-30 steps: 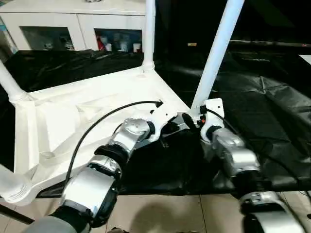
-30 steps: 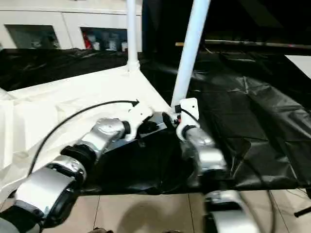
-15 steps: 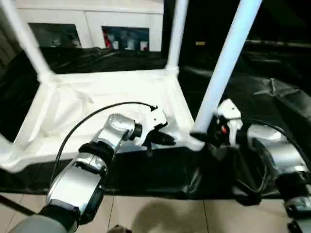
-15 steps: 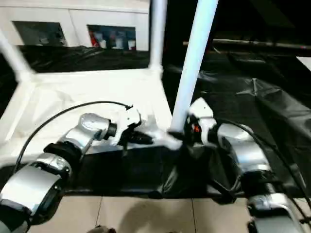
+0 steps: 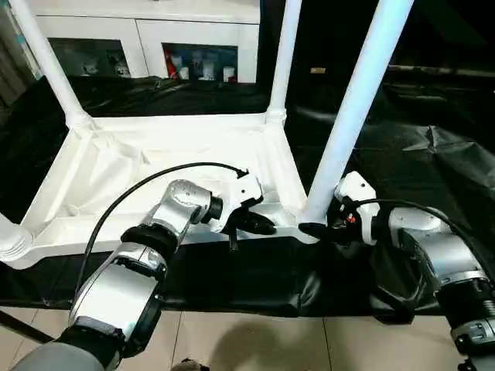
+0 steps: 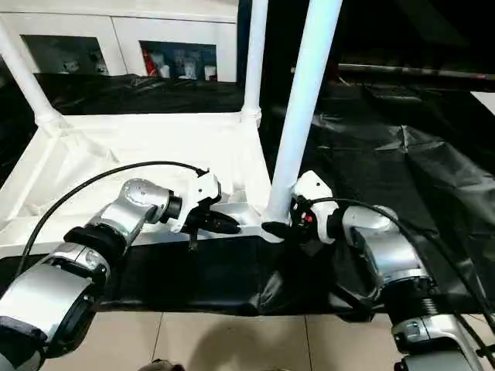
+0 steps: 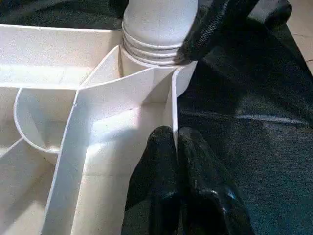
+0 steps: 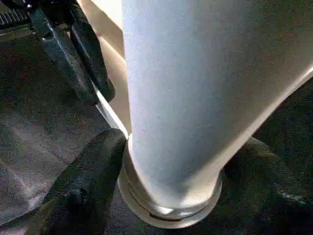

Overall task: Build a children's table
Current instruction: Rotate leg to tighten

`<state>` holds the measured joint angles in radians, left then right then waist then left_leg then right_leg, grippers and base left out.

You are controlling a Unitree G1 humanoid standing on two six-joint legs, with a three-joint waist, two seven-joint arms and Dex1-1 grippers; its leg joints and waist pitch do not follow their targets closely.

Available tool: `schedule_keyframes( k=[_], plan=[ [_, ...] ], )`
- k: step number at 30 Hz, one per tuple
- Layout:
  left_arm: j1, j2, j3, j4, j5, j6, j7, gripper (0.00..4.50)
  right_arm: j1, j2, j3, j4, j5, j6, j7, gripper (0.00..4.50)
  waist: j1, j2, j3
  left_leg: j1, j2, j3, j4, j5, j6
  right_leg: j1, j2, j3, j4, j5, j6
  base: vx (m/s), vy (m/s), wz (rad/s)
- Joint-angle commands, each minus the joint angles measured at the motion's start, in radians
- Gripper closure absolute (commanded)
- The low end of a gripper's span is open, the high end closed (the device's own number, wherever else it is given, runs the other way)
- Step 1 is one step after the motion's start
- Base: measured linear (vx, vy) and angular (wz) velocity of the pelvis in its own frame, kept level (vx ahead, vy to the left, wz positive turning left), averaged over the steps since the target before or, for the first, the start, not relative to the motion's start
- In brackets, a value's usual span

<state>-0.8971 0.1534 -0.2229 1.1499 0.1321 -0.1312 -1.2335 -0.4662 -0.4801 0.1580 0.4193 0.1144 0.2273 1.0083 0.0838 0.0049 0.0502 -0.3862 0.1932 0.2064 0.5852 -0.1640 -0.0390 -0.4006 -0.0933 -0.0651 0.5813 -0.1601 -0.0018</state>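
The tabletop (image 5: 155,166) lies upside down on the black sheet (image 5: 433,178) that covers my worktop (image 5: 456,93), ribbed underside up, its long axis running across in front of me and its near long rim along the worktop's front edge. Legs stand upright from its corner sockets: the far left leg (image 5: 42,62), the far right leg (image 5: 285,54), and the near right leg (image 5: 357,104), which leans slightly to my right as it rises out of the top of the head views. At the near left corner only the leg base (image 5: 9,239) shows. My left end effector (image 5: 259,226) has its two black fingers (image 7: 168,186) pressed together on the thin near rim, just beside the near right socket. My right end effector (image 8: 176,196) grips the base of the near right leg, one finger (image 8: 88,181) on either side of the threaded collar, pads touching it. To my right the sheet lies wrinkled beyond the tabletop's short edge. Behind the worktop's far edge stands a white cabinet (image 5: 139,35) with glass doors.
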Motion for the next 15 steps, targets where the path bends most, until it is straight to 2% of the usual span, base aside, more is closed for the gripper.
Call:
schedule_keyframes(
  k=[1, 4, 10, 12, 13, 14, 15],
  plan=[
    [0.013, -0.012, -0.021, -0.018, 0.010, 0.003, -0.012, 4.50, -0.003, 0.006, 0.020, 0.017, -0.015, -0.008, 0.005, 1.62, 0.001, -0.013, -0.069, 0.024, 0.044, -0.019, -0.063, -0.227, 0.069, 0.046, -0.059, 0.035, -0.059, -0.201, -0.258, 0.000, 0.000, 0.00],
    [0.014, -0.012, -0.022, -0.017, 0.011, 0.003, -0.011, 4.50, -0.003, 0.006, 0.023, 0.025, -0.020, -0.015, 0.002, 1.82, 0.001, -0.012, -0.069, 0.025, 0.044, -0.019, -0.063, -0.225, 0.073, 0.046, -0.059, 0.034, -0.059, -0.198, -0.261, 0.000, 0.000, 0.00],
    [0.012, -0.013, -0.016, -0.015, 0.010, 0.005, 0.008, 4.50, 0.000, 0.022, 0.012, 0.041, -0.017, -0.013, -0.024, 1.86, 0.000, -0.014, -0.068, 0.025, 0.044, -0.019, -0.063, -0.229, 0.071, 0.046, -0.059, 0.035, -0.059, -0.214, -0.255, 0.000, 0.000, 0.00],
    [0.005, -0.020, -0.009, -0.003, 0.019, 0.017, 0.092, 4.50, -0.001, 0.059, -0.022, 0.081, -0.014, -0.009, -0.108, 1.87, -0.003, -0.015, -0.066, 0.026, 0.043, -0.019, -0.064, -0.244, 0.064, 0.041, -0.060, 0.035, -0.063, -0.247, -0.250, 0.000, 0.000, 0.00],
    [0.005, -0.020, -0.009, -0.003, 0.019, 0.017, 0.092, 4.50, -0.001, 0.059, -0.022, 0.081, -0.014, -0.009, -0.108, 1.88, -0.005, -0.015, -0.065, 0.027, 0.042, -0.019, -0.065, -0.256, 0.059, 0.040, -0.061, 0.035, -0.067, -0.268, -0.245, 0.000, 0.000, 0.00],
    [-0.002, -0.029, 0.001, 0.008, 0.021, 0.038, 0.155, 4.50, -0.003, 0.088, -0.050, 0.110, -0.009, -0.005, -0.175, 1.88, -0.006, -0.015, -0.064, 0.028, 0.042, -0.020, -0.066, -0.268, 0.053, 0.039, -0.060, 0.034, -0.069, -0.289, -0.240, 0.000, 0.000, 0.00],
    [-0.009, -0.051, 0.019, 0.021, 0.020, 0.058, 0.260, 4.50, -0.003, 0.143, -0.090, 0.151, -0.006, 0.003, -0.300, 1.88, -0.015, -0.016, -0.061, 0.031, 0.041, -0.023, -0.069, -0.304, 0.029, 0.034, -0.060, 0.035, -0.075, -0.343, -0.228, 0.000, 0.000, 0.00]
  ],
)
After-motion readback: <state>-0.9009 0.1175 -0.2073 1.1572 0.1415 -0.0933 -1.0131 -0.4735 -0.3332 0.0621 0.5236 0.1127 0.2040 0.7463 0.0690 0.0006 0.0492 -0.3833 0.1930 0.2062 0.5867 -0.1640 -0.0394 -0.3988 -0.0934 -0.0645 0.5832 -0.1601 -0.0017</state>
